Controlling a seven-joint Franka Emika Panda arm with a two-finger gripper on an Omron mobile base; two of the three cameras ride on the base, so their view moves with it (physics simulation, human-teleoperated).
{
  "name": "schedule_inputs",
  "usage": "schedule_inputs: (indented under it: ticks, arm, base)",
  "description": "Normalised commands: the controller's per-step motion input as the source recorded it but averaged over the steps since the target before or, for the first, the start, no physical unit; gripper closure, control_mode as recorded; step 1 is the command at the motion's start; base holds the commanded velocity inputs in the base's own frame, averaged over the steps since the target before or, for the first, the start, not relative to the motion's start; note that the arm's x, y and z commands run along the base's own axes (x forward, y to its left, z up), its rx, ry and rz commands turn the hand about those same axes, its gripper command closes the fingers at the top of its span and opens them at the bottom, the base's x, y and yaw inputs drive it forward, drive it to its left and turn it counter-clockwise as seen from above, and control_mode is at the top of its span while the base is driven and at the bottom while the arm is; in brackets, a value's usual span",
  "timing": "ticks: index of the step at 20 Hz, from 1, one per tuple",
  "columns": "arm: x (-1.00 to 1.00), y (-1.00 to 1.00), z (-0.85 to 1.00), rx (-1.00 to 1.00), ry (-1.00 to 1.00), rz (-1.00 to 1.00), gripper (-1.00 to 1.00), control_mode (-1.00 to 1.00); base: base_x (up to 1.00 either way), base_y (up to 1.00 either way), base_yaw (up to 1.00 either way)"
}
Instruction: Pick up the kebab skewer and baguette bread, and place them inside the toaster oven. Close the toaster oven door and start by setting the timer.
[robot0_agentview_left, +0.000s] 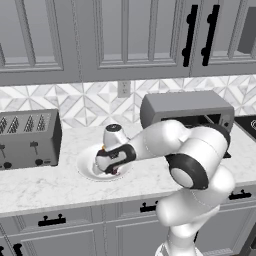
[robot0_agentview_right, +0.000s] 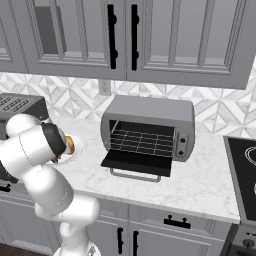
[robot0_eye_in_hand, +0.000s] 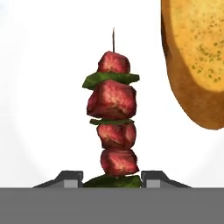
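The kebab skewer (robot0_eye_in_hand: 113, 113), red-brown meat chunks with green slices, lies on the white plate (robot0_eye_in_hand: 39, 109), its tip pointing away from the hand. My gripper (robot0_eye_in_hand: 112, 179) is down over its near end, with a fingertip pressed against each side of the last green slice, so it is shut on it. The golden baguette bread (robot0_eye_in_hand: 199, 57) lies beside it on the same plate. In the left base view the hand (robot0_agentview_left: 112, 167) reaches down into the plate (robot0_agentview_left: 85, 167). The toaster oven (robot0_agentview_right: 150, 112) stands to the right, its door (robot0_agentview_right: 137, 162) dropped open and the wire rack bare.
A grey slot toaster (robot0_agentview_left: 27, 137) stands on the counter left of the plate. A dark cooktop (robot0_agentview_right: 242, 165) lies at the far right. Wall cabinets hang above, and the marble counter runs between the plate and the oven.
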Motion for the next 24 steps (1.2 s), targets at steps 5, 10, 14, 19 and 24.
schedule_inputs:
  ticks: [5, 10, 14, 19, 24]
  arm:
    - [-0.35, -0.11, 0.03, 0.00, 0.00, 0.00, 1.00, -1.00]
    - [-0.33, -0.31, 0.85, 0.00, -0.08, 0.00, 1.00, -1.00]
    - [-0.42, -0.43, 1.00, 0.00, -0.12, 0.00, 1.00, -1.00]
    - [-0.25, -0.91, 0.79, 0.00, -0.07, -0.01, 1.00, -1.00]
    - [-0.05, -0.96, 0.33, 0.00, -0.03, -0.10, 1.00, -1.00]
  base:
    - [0.00, 0.00, 0.00]
    - [0.00, 0.00, 0.00]
    - [0.00, 0.00, 0.00]
    - [0.00, 0.00, 0.00]
    - [0.00, 0.00, 0.00]
